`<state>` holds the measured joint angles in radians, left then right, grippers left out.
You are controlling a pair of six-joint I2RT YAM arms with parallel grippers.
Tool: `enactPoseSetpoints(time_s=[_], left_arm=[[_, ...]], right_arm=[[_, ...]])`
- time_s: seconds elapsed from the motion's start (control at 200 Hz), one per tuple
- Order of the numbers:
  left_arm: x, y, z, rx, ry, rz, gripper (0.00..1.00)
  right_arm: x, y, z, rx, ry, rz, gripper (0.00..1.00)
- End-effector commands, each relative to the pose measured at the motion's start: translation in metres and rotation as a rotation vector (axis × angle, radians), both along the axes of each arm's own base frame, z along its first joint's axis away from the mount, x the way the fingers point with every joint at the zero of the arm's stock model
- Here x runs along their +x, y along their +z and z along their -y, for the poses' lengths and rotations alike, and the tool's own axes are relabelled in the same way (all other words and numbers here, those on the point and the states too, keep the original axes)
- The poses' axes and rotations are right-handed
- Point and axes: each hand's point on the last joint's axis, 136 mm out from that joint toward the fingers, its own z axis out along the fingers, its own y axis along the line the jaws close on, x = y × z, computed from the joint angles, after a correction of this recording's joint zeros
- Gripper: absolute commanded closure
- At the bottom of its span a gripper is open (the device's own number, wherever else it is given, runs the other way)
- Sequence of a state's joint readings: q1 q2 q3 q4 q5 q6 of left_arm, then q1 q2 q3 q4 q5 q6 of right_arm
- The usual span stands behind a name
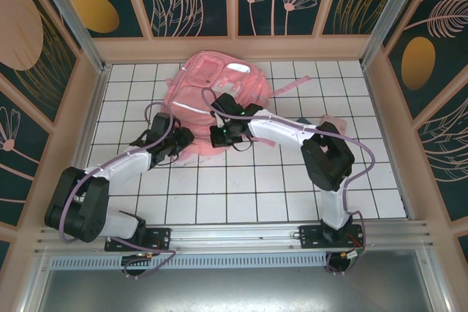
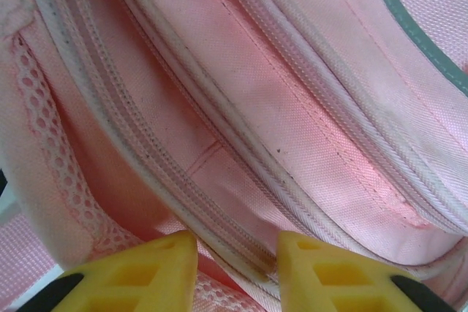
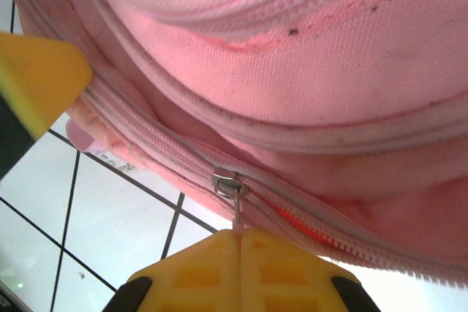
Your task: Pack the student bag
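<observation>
My right pincer (image 3: 240,245) nips shut on the zip pull (image 3: 238,215); left pincer (image 2: 238,257) gapes astride a seam (image 2: 183,173); bag (image 3: 307,71) looks soft, floppy.

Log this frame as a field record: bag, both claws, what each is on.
bag: pink, lying on the far half of the tiled table
left claw: fingers apart, astride a zipper seam on the bag; contact unclear
right claw: shut on the zipper pull, at the bag's near edge
arms: both reach in to the bag's near side
packing: no items visible going in
</observation>
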<state>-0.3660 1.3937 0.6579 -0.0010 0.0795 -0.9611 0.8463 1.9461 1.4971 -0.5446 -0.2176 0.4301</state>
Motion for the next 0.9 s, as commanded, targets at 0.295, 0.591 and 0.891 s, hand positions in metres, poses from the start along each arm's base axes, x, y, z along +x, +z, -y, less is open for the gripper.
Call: enactPoseSetpoints(time_s=[0.295, 0.591, 0.891], left_arm=[[-0.007, -0.029, -0.021, 0.105, 0.046, -0.070, 0.81], [-0.014, -0.039, -0.027, 0.132, 0.052, -0.100, 0.87], [-0.016, -0.040, -0.028, 0.133, 0.045, -0.102, 0.88]], right_arm=[[0.004, 0.009, 0.078, -0.362, -0.066, 0.160, 1.00], [0.044, -0.004, 0.156, -0.602, -0.283, 0.240, 1.00], [0.111, -0.008, 0.201, -0.596, -0.499, 0.299, 1.00]])
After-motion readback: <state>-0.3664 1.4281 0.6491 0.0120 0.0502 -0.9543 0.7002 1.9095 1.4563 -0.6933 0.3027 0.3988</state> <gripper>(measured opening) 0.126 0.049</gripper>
